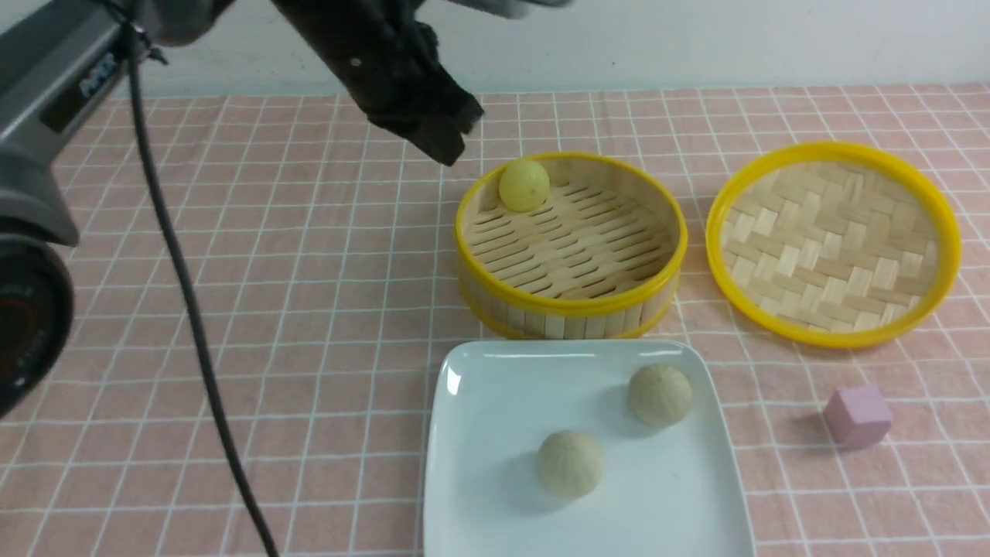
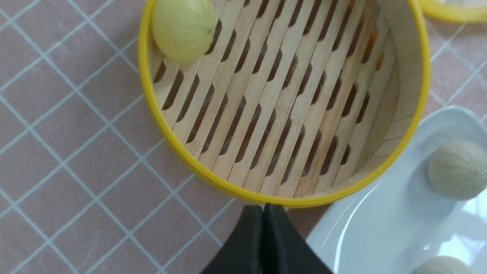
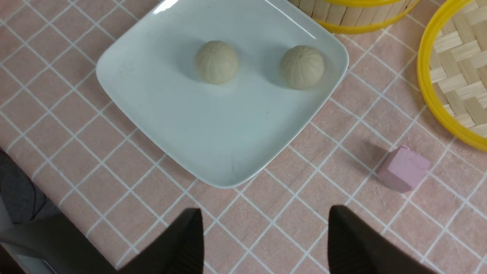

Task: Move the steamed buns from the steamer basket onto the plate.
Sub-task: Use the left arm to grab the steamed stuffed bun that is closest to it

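One pale yellow steamed bun (image 1: 524, 184) (image 2: 183, 28) lies against the far left wall inside the steamer basket (image 1: 568, 305) (image 2: 173, 140). Two beige steamed buns (image 1: 659, 394) (image 1: 570, 463) rest on the white plate (image 1: 479, 464) (image 3: 152, 102) in front of the basket; the right wrist view shows them too (image 3: 216, 62) (image 3: 302, 67). My left gripper (image 1: 448, 147) (image 2: 263, 208) hangs shut and empty, above and just left of the basket. The right gripper (image 3: 264, 217) is open and empty over the cloth near the plate's corner; it is outside the front view.
The shallow woven lid (image 1: 834, 241) (image 3: 456, 64) lies to the right of the basket. A small pink cube (image 1: 857, 416) (image 3: 403, 173) sits on the pink checked cloth, right of the plate. The left arm's cable (image 1: 193, 325) hangs across the left side.
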Robot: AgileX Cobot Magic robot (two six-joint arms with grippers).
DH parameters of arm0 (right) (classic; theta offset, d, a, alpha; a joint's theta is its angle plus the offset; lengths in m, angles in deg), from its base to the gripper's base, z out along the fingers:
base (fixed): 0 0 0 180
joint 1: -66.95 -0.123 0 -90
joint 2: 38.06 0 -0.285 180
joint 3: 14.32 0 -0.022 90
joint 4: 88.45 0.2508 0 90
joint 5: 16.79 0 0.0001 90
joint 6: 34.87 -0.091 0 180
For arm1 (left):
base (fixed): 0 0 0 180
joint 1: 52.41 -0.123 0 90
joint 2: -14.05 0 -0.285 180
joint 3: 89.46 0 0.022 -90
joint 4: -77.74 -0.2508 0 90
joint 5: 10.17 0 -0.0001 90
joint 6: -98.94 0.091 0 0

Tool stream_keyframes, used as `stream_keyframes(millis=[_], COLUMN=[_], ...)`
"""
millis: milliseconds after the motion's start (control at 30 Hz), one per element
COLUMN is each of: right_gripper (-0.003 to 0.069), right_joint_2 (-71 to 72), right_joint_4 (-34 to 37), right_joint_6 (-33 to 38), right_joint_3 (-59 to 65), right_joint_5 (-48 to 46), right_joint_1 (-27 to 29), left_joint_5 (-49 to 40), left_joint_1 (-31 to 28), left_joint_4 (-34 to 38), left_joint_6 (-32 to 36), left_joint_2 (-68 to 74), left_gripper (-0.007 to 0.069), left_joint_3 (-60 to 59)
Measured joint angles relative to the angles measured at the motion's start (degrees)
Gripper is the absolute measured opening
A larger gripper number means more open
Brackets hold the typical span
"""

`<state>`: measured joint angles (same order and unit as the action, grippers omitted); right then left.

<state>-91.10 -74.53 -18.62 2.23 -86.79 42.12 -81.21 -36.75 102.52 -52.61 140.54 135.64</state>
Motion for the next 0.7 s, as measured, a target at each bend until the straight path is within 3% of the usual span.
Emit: stream_keyframes(millis=[67,167,300,467,700], right_gripper=[0.0442,0.0442,0.0442,0.0442,0.0442], right_joint_2=[0.00,0.00,0.00,0.00,0.00], right_joint_4=[0.00,0.07,0.90,3.33,5.76], right_joint_6=[0.00,0.00,0.00,0.00,0.00], right_joint_3=[0.00,0.00,0.00,0.00,0.00], right_joint_5=[0.00,-0.32,-0.37,0.09,0.09], right_joint_1=[0.00,0.00,0.00,0.00,0.00], left_joint_5=[0.00,0.00,0.11,0.41,1.20], left_joint_1=[-3.44,-10.69,-15.80,-18.24,-17.62], left_joint_4=[5.28,18.67,25.83,30.31,30.75], left_joint_6=[1.42,5.15,9.50,13.25,14.66], left_joint_2=[-0.26,-0.76,-0.76,-0.09,2.81], left_gripper=[0.0012,0.0014,0.0014,0.0019,0.0023], left_joint_3=[0.00,0.00,0.00,0.00,0.06])
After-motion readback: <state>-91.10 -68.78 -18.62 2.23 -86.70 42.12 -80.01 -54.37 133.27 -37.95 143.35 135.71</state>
